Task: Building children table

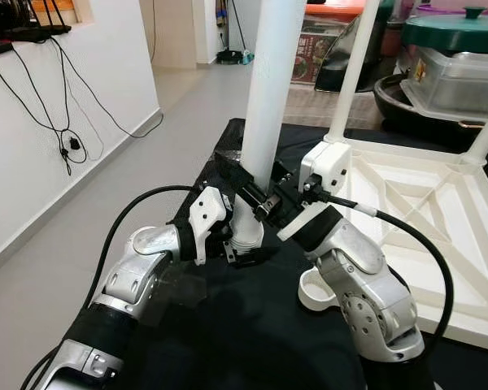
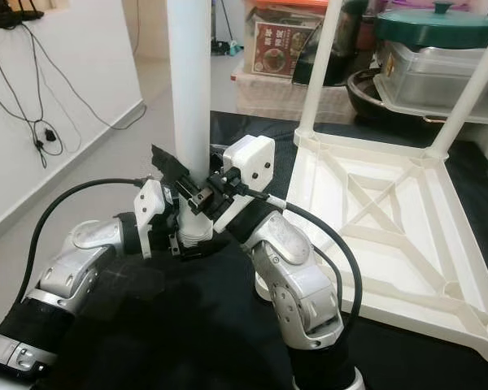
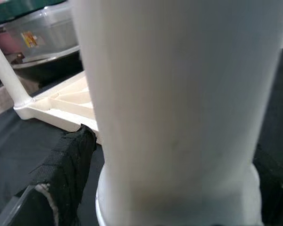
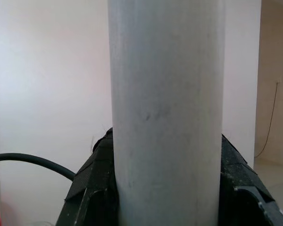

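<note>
- Both pincers are at the loose leg (image 1: 268, 89) near its lower end, only the right one gripping: the left pincer (image 1: 237, 236) from the robot's left, the right pincer (image 1: 270, 203) from the right and slightly higher.
- Right pincer: black pads pressed against both sides of the leg, as the right wrist view shows (image 4: 166, 117).
- Left pincer: open around the leg just above its collared foot (image 3: 179, 94); one pad (image 3: 68, 160) shows beside it.
- Leg's long axis stands nearly upright, tilted a little, with the foot held in the air above the black cloth (image 1: 228, 325).
- Tabletop (image 1: 423, 211) lies upside down to the robot's right, ribs facing up, two other legs (image 1: 354, 69) already standing in far corners.
- Key relation: the open near corner socket lies to the right of the held leg, closer to the right arm, so I judge the leg must travel rightward, staying vertical.
- The white ring (image 1: 313, 292) beside the right forearm is the tabletop's near corner socket.
</note>
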Controlling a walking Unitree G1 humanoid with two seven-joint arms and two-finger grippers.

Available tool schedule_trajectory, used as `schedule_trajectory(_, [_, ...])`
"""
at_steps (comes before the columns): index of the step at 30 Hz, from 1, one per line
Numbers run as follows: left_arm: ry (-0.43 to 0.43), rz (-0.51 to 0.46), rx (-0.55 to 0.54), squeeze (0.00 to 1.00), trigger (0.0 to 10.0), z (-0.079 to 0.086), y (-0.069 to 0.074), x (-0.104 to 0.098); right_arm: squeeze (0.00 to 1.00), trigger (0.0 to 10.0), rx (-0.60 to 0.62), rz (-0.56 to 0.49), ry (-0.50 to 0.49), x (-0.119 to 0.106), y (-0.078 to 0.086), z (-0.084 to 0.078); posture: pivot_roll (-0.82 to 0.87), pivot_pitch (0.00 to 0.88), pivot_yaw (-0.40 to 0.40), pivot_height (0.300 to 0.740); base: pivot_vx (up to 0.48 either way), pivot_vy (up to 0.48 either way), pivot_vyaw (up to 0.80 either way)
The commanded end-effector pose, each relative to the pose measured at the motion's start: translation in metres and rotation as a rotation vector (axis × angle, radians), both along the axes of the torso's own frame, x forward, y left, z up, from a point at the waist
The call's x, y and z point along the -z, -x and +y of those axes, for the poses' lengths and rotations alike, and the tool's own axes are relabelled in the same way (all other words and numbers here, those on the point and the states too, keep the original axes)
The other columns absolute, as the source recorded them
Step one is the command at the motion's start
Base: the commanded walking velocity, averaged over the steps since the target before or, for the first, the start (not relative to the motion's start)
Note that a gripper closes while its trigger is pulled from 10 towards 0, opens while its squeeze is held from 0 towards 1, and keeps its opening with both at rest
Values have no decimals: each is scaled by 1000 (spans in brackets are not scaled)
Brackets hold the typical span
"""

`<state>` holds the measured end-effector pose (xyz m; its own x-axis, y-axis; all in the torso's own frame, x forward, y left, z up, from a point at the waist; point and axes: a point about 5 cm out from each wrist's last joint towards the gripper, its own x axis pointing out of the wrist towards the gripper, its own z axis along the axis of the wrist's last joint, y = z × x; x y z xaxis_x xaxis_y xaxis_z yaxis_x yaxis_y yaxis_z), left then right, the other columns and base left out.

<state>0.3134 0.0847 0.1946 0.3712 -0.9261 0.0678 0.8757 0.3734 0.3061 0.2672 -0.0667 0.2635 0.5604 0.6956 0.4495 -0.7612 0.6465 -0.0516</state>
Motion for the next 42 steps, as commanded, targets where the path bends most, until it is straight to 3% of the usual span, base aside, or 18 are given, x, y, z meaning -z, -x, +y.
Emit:
schedule_trajectory(1, [29,-27,11,0,0,-6,2,-3,0,0,-55,15,-35,-1,4,7,71,0,-30,740,0,0,0])
schedule_trajectory(10, [105,-12,-39,0,0,-2,0,-3,0,0,-2,18,-56,-4,-1,0,64,0,-31,740,0,0,0])
schedule_trajectory(17, [96,-11,-72,0,0,2,-2,-1,0,0,23,16,-47,-3,-2,-5,61,0,-27,740,0,0,0])
schedule_trajectory(18, [86,-19,-83,0,0,3,-3,-1,0,2824,33,19,-37,-2,-3,-6,60,0,-26,740,0,0,0])
schedule_trajectory(20, [59,-39,-107,0,0,6,-6,-1,0,2824,48,28,-3,1,-5,-7,56,0,-25,740,0,0,0])
schedule_trajectory(21, [48,-49,-118,0,6510,7,-8,-1,0,10000,54,34,26,3,-6,-7,54,0,-24,740,0,0,0])
schedule_trajectory(22, [41,-54,-124,0,6510,8,-9,-1,0,10000,58,38,46,5,-6,-7,54,0,-24,740,0,0,0])
schedule_trajectory(23, [27,-66,-134,0,10000,8,-10,-1,0,10000,58,43,60,6,-6,-8,53,0,-24,740,0,0,0])
schedule_trajectory(24, [27,-66,-134,0,10000,8,-10,-1,0,10000,58,43,60,6,-6,-8,53,0,-24,740,0,0,0])
schedule_trajectory(25, [5,-78,-141,0,10000,8,-10,0,75,10000,62,51,71,8,-7,-10,58,0,-26,740,0,0,0])
schedule_trajectory(27, [-2,-80,-141,0,10000,8,-10,0,75,10000,66,54,73,9,-7,-11,58,0,-26,740,0,0,0])
schedule_trajectory(28, [-26,-90,-143,0,10000,9,-10,1,1000,10000,73,55,73,9,-8,-12,62,0,-26,740,0,0,0])
schedule_trajectory(35, [-84,-111,-163,0,10000,14,-11,6,1000,10000,101,59,75,10,-12,-16,62,0,-26,740,0,0,0])
schedule_trajectory(36, [-91,-113,-157,0,10000,14,-11,7,0,10000,115,60,80,11,-13,-15,58,0,-22,740,0,0,0])
schedule_trajectory(42, [-115,-121,-131,0,10000,6,-8,12,0,10000,179,109,22,15,-19,-11,55,0,-22,740,0,0,0])
